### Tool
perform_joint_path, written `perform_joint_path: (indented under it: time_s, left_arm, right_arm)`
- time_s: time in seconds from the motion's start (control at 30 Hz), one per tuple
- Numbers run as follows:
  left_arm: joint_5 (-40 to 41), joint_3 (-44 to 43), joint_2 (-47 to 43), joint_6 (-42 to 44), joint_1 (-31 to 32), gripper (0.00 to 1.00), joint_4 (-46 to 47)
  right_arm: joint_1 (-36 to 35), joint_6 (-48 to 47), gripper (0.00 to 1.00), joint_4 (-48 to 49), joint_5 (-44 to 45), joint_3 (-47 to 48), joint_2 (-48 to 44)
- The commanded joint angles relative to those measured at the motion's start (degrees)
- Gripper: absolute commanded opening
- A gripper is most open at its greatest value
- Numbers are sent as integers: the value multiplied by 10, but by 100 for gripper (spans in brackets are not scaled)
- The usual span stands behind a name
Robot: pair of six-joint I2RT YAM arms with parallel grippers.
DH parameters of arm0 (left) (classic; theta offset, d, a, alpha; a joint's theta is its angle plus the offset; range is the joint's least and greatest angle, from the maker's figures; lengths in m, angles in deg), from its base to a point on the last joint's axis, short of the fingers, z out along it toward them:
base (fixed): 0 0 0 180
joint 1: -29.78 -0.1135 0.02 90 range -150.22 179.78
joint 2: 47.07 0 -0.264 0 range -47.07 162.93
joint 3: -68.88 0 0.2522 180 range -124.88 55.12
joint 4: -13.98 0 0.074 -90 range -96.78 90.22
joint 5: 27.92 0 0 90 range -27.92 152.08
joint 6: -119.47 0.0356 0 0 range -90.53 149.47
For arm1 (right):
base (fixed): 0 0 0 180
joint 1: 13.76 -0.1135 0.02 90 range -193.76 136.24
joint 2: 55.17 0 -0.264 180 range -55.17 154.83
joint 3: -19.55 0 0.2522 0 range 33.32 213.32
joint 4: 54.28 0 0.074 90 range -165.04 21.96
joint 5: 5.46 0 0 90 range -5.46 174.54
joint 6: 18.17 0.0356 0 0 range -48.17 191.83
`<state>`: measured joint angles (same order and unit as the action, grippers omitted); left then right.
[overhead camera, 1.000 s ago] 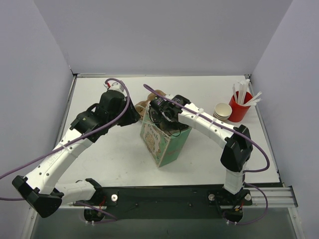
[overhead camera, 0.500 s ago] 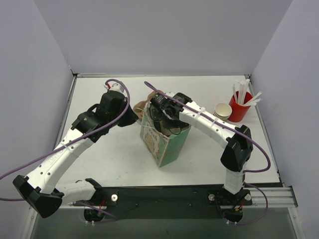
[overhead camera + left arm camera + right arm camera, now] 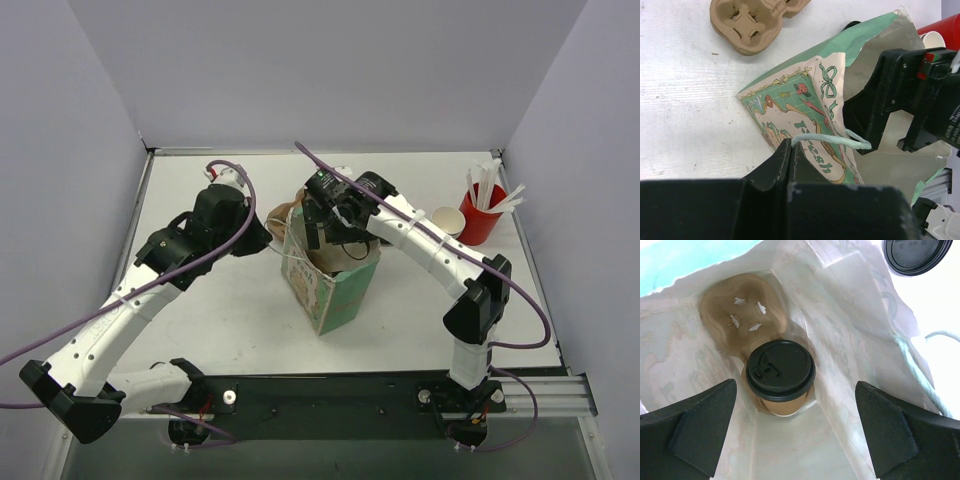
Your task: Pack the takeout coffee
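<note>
your paper bag (image 3: 338,290) stands upright on the table (image 3: 220,310) with its mouth open, so take everything from it. the takeout coffee (image 3: 780,372) is inside the bag, down at the bottom: a brown cup under a black lid, sitting upright in the near pocket of a pulp carrier (image 3: 740,310) that lies on the bag's floor. the carrier's other pocket, further in, holds no cup.

your right gripper (image 3: 338,245) hangs over the bag's mouth, pointing down into it. its fingers (image 3: 695,432) are spread wide, 1 on each side of the cup as the wrist camera sees it, well above the lid and touching neither the cup nor the bag walls. it holds nothing.

your left gripper (image 3: 791,146) is at the bag's left side, its fingers pressed together on the pale green cord handle (image 3: 832,141), pinching it just off the printed face of the bag.

behind the bag on its left side, a second pulp carrier (image 3: 752,17) rests on the table, with no cup in it. a loose black lid (image 3: 915,255) lies on the table just outside the bag's rim. well to the right of the bag stands a red cup (image 3: 480,218) of white sticks.
</note>
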<state>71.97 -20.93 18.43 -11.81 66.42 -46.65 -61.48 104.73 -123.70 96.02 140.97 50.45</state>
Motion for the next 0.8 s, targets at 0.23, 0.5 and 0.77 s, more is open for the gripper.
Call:
perform_joint_path:
  time_s: [0.23, 0.5, 0.77]
  left_arm:
    - [29, -23, -11, -4, -3, 0, -61]
    - [36, -25, -16, -7, -3, 0, -79]
    - [35, -44, -13, -9, -3, 3, -83]
  right_arm:
    - [-11, 0, 100, -64, -29, 51, -53]
    - [-17, -7, 100, -75, -66, 104, -74]
    - [-11, -6, 100, -81, -52, 158, -96]
